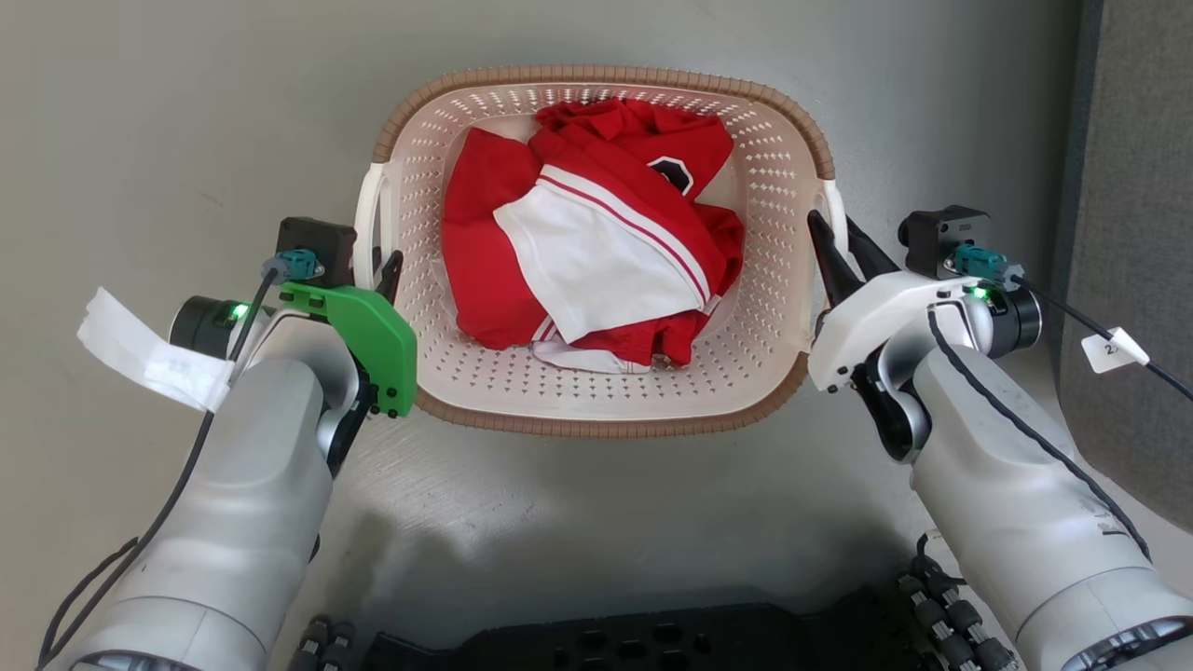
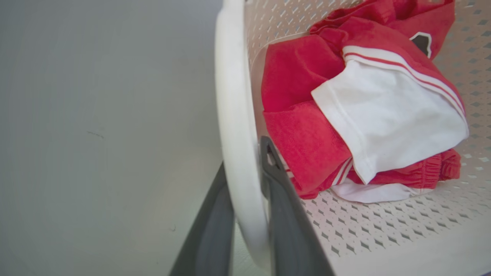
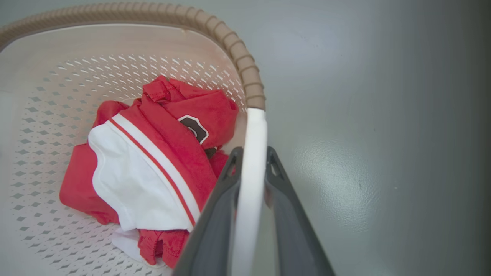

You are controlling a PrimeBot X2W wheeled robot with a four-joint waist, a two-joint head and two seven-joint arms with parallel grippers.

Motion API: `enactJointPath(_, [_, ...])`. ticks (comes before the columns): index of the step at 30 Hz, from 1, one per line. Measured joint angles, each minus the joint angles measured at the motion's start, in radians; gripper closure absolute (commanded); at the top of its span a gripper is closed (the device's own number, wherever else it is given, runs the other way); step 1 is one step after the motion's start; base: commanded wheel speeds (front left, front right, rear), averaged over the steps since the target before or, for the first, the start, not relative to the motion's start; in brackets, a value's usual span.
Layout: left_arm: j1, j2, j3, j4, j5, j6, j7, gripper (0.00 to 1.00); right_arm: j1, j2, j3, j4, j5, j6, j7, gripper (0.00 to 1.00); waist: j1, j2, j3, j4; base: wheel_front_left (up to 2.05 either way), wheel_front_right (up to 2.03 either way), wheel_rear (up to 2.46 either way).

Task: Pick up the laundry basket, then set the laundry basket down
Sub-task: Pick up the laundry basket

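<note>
- Clamping the basket point(image 1: 596, 427): left jaws closed on its 9 o'clock handle point(image 1: 366, 219), right jaws on its 3 o'clock handle point(image 1: 832, 210)
- Basket between both arms over grey floor point(image 1: 596, 522), red-and-white clothes point(image 1: 596, 242) inside

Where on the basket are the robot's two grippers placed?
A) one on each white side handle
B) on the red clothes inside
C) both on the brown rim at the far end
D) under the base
A: the left gripper straddles one white side handle of the laundry basket, and the right gripper straddles the other.
</note>
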Motion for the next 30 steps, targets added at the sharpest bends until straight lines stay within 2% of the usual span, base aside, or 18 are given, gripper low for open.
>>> enactJointPath(10, [-0.016,-0.007,-0.031,0.022,-0.051,0.0,0.008,1.0,-0.056,0.002,0.008,0.064,0.011,0.0,0.0,1.0,0.0,0.0,-0.006,0.004,0.0,0.0,0.0])
enactJointPath(19, [-0.016,-0.021,-0.058,0.042,-0.118,0.0,0.044,1.0,-0.102,0.003,0.021,0.143,-0.006,0.002,0.002,1.0,0.0,0.0,-0.057,0.007,0.0,0.0,0.0])
enactJointPath(30, [-0.013,-0.028,-0.094,0.057,-0.201,0.0,0.126,1.0,-0.114,0.006,0.032,0.247,-0.007,0.03,0.034,1.0,0.0,0.0,-0.161,0.011,0.0,0.0,0.0])
